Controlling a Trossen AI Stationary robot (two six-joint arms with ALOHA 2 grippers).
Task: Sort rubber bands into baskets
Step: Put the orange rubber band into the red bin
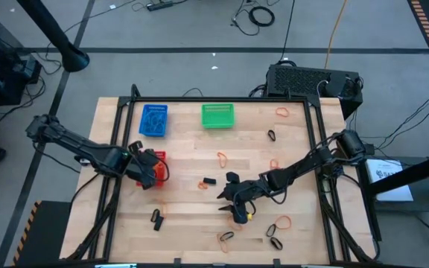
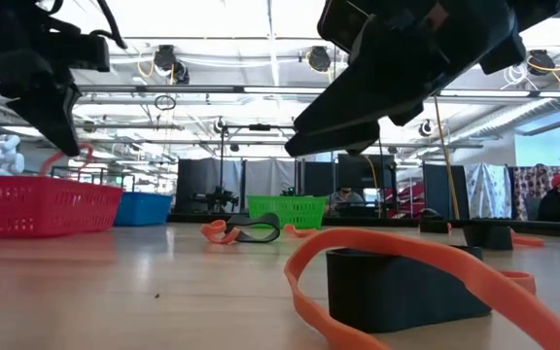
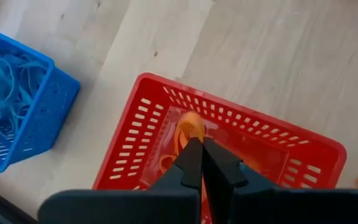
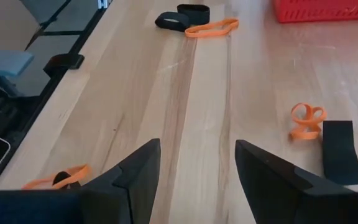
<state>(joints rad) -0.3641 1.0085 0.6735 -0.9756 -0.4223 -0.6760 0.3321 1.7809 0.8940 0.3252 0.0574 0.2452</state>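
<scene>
1. While the left gripper [image 3: 202, 163] hangs over the red basket [image 3: 143, 118], its jaws are pinched together on an orange band [image 3: 190, 127], which dangles from the tips down into that basket
2. More orange bands lie on the basket floor just under those jaws, partly hidden by the fingers
3. Off to one side of the left jaws stands the blue basket [image 1: 153, 120], holding a tangle of blue bands [image 3: 2, 84]; the green basket [image 1: 217, 115] sits beyond it, well apart from both grippers
4. The right gripper [image 4: 196, 163] is poised low over the wooden table [image 4: 191, 93], its jaws spread wide with nothing between them but bare wood
5. Ahead of the right jaws and off to one side lie a twisted orange band [image 4: 306, 120] and a black band [image 4: 340, 151], touching each other
6. Farther ahead, a second orange band [image 4: 211, 28] rests against another black band [image 4: 182, 17], near the red basket
7. A further orange band [image 4: 58, 178] lies just beside the right jaws' outer finger, at the table edge
</scene>
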